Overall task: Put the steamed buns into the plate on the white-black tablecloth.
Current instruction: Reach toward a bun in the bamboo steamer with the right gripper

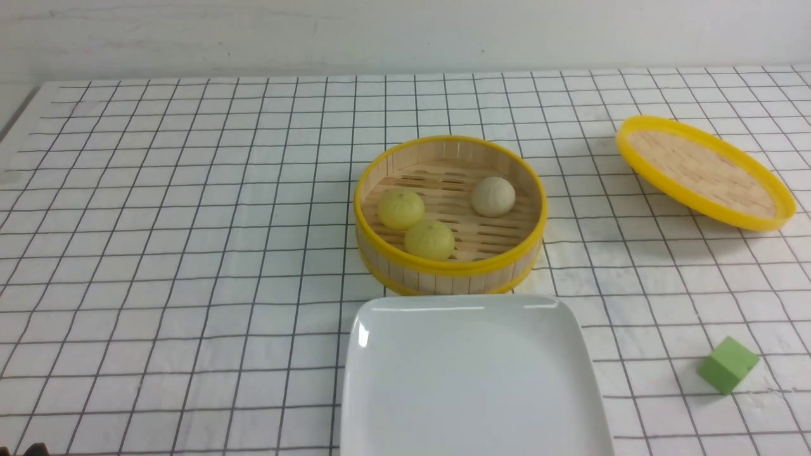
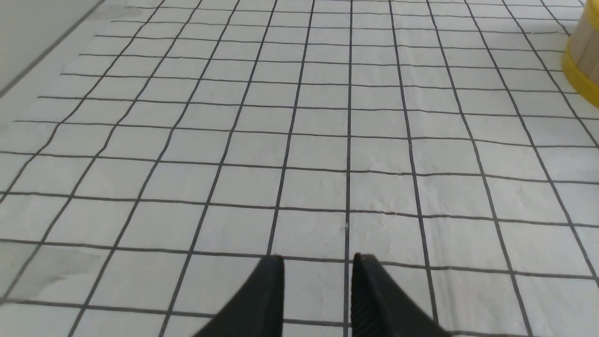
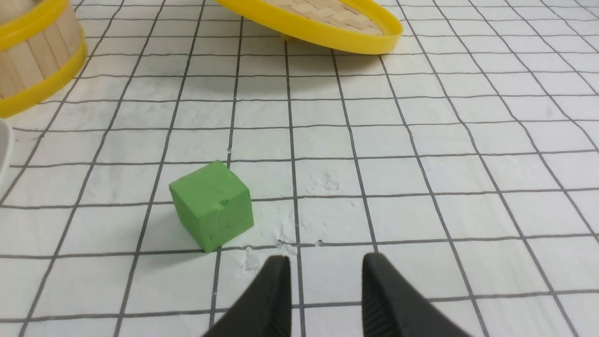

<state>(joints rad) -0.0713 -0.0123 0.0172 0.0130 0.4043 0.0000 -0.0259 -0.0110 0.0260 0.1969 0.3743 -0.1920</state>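
Observation:
Three steamed buns lie inside the round yellow-rimmed bamboo steamer point(image 1: 393, 166): two pale yellow ones point(image 1: 400, 208) point(image 1: 429, 239) at its left and front, a beige-white one point(image 1: 493, 196) at its right. The white plate point(image 1: 472, 380) sits just in front of the steamer on the white-black tablecloth point(image 1: 190, 221), with nothing on it. Only a bit of my left arm shows in the front view, at the bottom-left corner. My left gripper point(image 2: 317, 262) is open over bare cloth, left of the steamer point(image 2: 582, 61). My right gripper point(image 3: 325, 262) is open above the cloth, with nothing between its fingers.
The woven steamer lid point(image 1: 703, 171) rests tilted at the back right. A green cube point(image 1: 728, 364) sits right of the plate; in the right wrist view the cube point(image 3: 211, 205) lies just beside my right fingertips, with the lid point(image 3: 323, 18) beyond.

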